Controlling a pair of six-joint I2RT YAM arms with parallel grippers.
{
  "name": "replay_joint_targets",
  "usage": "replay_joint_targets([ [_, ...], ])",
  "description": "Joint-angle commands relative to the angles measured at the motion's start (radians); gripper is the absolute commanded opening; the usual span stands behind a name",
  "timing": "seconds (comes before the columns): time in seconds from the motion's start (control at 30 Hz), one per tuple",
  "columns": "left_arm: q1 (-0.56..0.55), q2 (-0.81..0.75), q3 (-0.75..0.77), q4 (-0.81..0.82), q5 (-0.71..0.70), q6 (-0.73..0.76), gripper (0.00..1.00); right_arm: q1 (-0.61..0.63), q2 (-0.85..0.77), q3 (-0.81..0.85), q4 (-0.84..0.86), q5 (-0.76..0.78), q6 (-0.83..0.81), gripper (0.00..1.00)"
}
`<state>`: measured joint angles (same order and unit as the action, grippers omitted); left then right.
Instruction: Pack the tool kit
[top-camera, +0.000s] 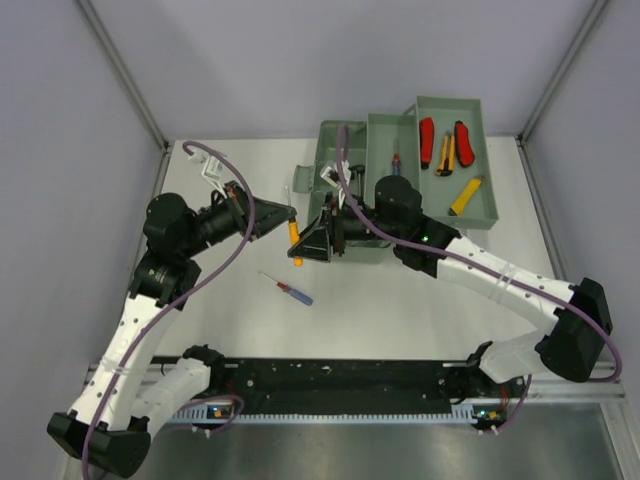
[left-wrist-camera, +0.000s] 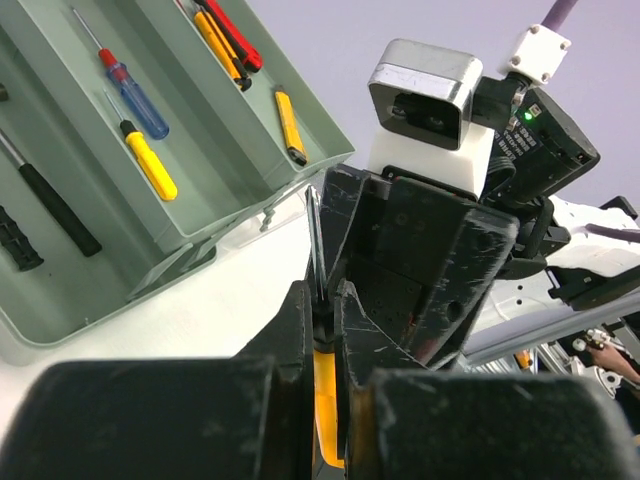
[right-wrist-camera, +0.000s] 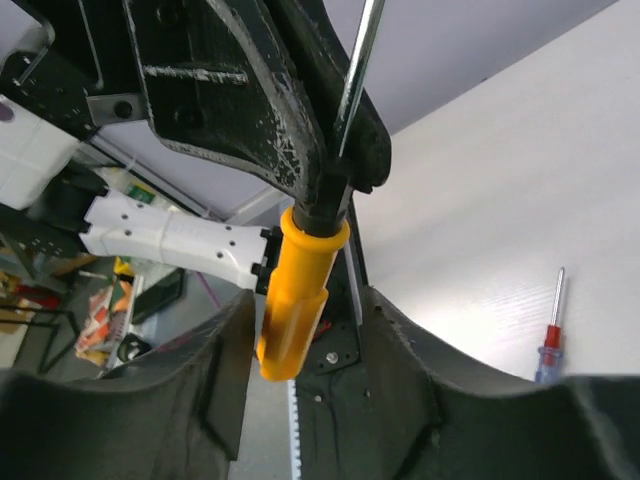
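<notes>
The grey-green tool kit (top-camera: 326, 150) sits in the upper middle of the overhead view, open, with its fold-out trays stepped out to the right. The far right tray (top-camera: 486, 208) is the largest. It holds two red-handled tools (top-camera: 427, 142), a yellow knife (top-camera: 447, 153) between the red handles, and a second yellow knife (top-camera: 465, 195) lower down. The middle tray (top-camera: 383, 135) is narrower. In the left wrist view it holds a blue-handled screwdriver (left-wrist-camera: 135, 95) and a yellow-handled screwdriver (left-wrist-camera: 150, 160) side by side. Left of that tray, the deep body of the box holds a black-gripped tool (left-wrist-camera: 55, 205) whose head is out of frame.

On the white table (top-camera: 420, 310), left of centre and below the box, a loose red-and-blue screwdriver (top-camera: 290, 290) lies well apart from everything else.

The left gripper (top-camera: 291, 214) is clamped fully closed on an orange-handled screwdriver (right-wrist-camera: 300, 290). It grips the metal shaft just above the handle, so the handle hangs below it, just left of the box's near corner.

The right gripper (top-camera: 300, 250) is partly open, with one finger on each side of that orange handle. A gap shows on one side. On the other side the finger is just beside the handle, and contact cannot be told.
</notes>
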<state>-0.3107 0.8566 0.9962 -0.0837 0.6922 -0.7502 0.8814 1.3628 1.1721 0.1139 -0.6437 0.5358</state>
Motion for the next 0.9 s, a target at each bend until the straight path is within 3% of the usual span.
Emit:
replay_joint_targets([
  [0.0,-0.004,-0.016,-0.005,0.065,0.017,0.002,0.02,0.011,0.021,0.052,0.035,0.019,0.024,0.35],
  [0.07,-0.004,-0.016,-0.002,0.052,0.013,0.011,0.12,0.011,0.021,0.055,0.026,0.022,0.017,0.16],
  [0.13,-0.004,-0.016,0.002,0.029,0.010,0.026,0.41,0.013,0.021,0.061,0.009,0.026,0.000,0.04],
  [0.2,-0.004,-0.019,0.005,0.012,0.010,0.047,0.60,0.011,0.019,0.077,-0.038,0.044,-0.028,0.00],
  [0.27,-0.004,-0.022,0.010,-0.011,0.004,0.081,0.70,0.011,0.012,0.092,-0.091,0.085,-0.063,0.00],
  [0.4,-0.004,-0.028,0.051,-0.144,-0.080,0.195,0.79,0.010,-0.005,0.113,-0.193,0.197,-0.135,0.00],
  [0.47,-0.004,-0.033,0.065,-0.224,-0.140,0.277,0.89,0.005,-0.013,0.127,-0.242,0.240,-0.174,0.00],
  [0.57,-0.004,-0.050,0.064,-0.332,-0.303,0.370,0.96,-0.019,-0.011,0.159,-0.342,0.301,-0.221,0.00],
  [0.7,-0.004,-0.067,0.009,-0.346,-0.483,0.431,0.99,-0.108,0.008,0.192,-0.436,0.384,-0.232,0.00],
  [0.87,-0.002,-0.050,-0.039,-0.327,-0.543,0.454,0.99,-0.229,0.030,0.228,-0.526,0.605,-0.258,0.00],
])
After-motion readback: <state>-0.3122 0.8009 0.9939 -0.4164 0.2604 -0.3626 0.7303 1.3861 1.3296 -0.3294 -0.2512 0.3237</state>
